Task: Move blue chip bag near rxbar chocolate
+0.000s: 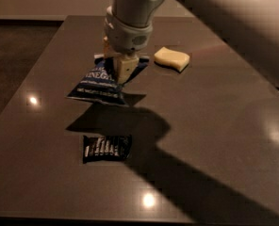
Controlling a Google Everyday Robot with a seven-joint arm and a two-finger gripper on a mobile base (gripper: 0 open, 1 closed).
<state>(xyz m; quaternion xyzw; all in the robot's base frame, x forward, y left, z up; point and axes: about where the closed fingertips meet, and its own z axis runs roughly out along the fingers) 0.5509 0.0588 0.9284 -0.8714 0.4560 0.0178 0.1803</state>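
Observation:
The blue chip bag (pixel 98 84) is a crinkly navy packet with white lettering, hanging tilted above the dark table (pixel 215 126). My gripper (pixel 119 68) comes down from the top of the view and is shut on the bag's upper right part, holding it lifted off the surface; the bag's shadow falls below it. The rxbar chocolate (pixel 106 147) is a small flat black wrapper with white lettering, lying on the table in front of the bag, a short way below it in the view.
A pale yellow sponge (pixel 172 59) lies on the table to the right of the gripper. My arm spans the upper right of the view and casts a wide shadow across the table's right front. The table's left edge borders dark floor.

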